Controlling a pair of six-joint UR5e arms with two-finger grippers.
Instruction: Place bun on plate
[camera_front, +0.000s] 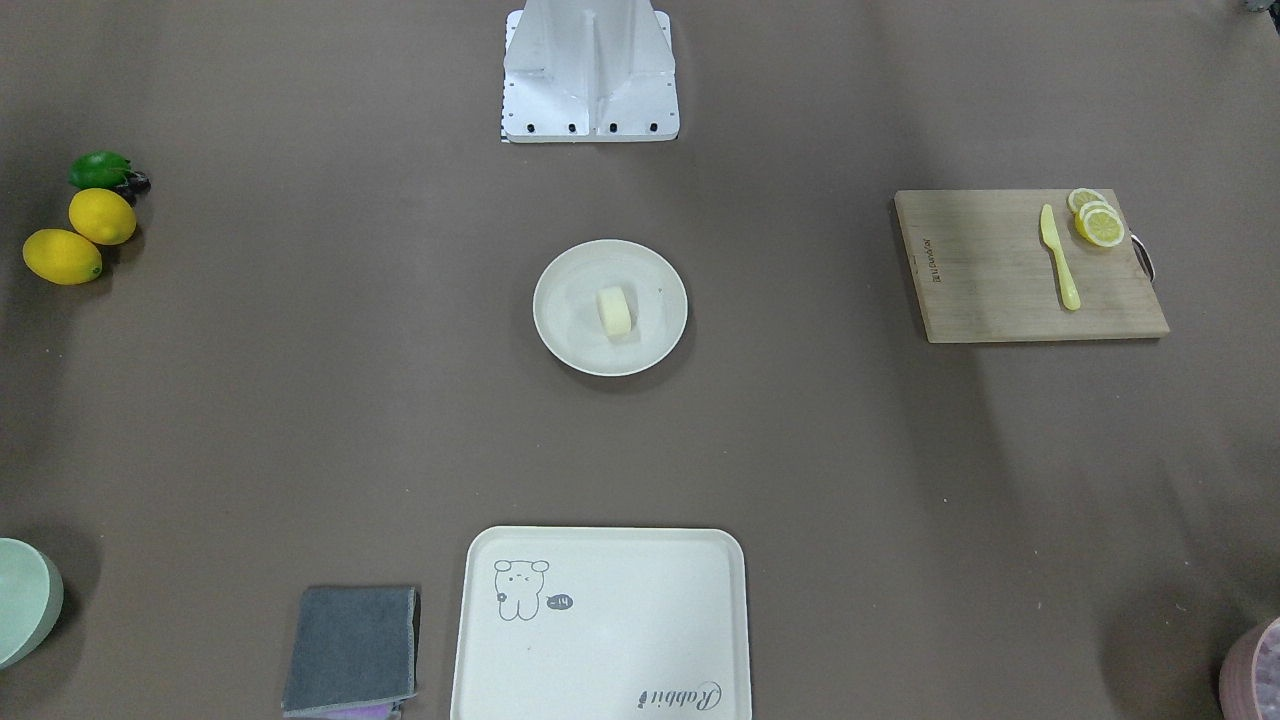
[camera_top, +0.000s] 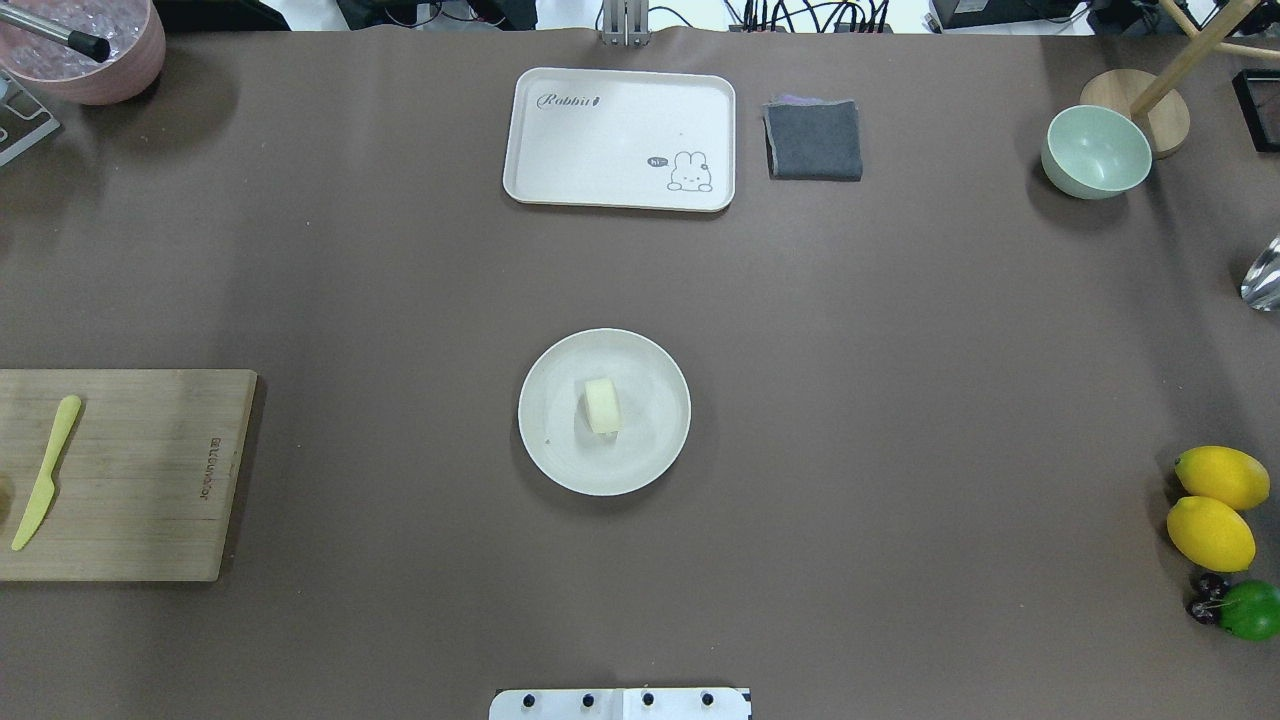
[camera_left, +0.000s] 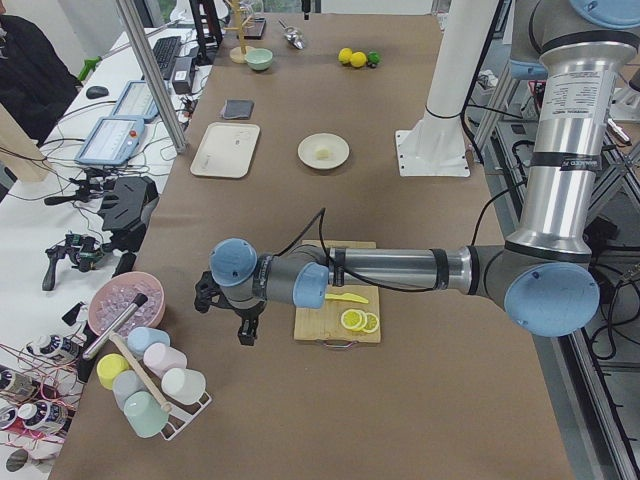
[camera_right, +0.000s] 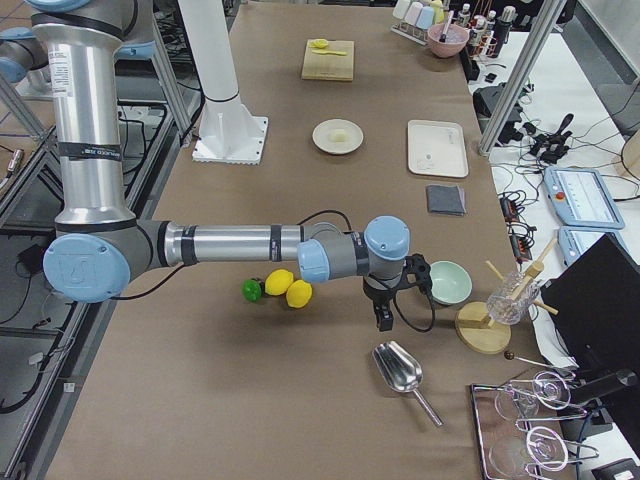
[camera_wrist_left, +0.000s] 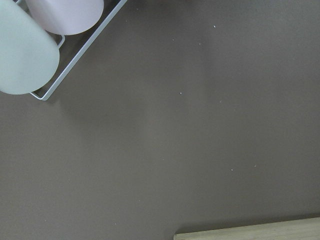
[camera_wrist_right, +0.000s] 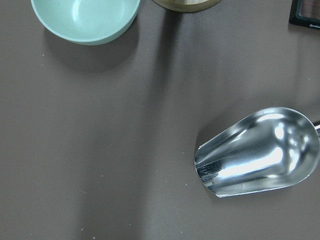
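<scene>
The pale bun (camera_front: 615, 310) (camera_top: 602, 405) lies at the middle of the round cream plate (camera_front: 565, 285) (camera_top: 652, 445) in the centre of the table. No gripper touches it. My left gripper (camera_left: 245, 330) hangs far off at the table's left end, beside the cutting board; only the exterior left view shows it, so I cannot tell whether it is open. My right gripper (camera_right: 383, 320) hangs at the right end, between the green bowl and the metal scoop; only the exterior right view shows it, so I cannot tell whether it is open either.
A rabbit tray (camera_top: 620, 140) and a grey cloth (camera_top: 814, 140) lie at the far side. The cutting board (camera_top: 130, 475) carries a yellow knife (camera_top: 45, 472) and lemon slices (camera_front: 1097, 220). Lemons and a lime (camera_top: 1215, 520), a green bowl (camera_top: 1095, 152), a metal scoop (camera_wrist_right: 257, 152) and a cup rack (camera_left: 150, 385) sit at the ends.
</scene>
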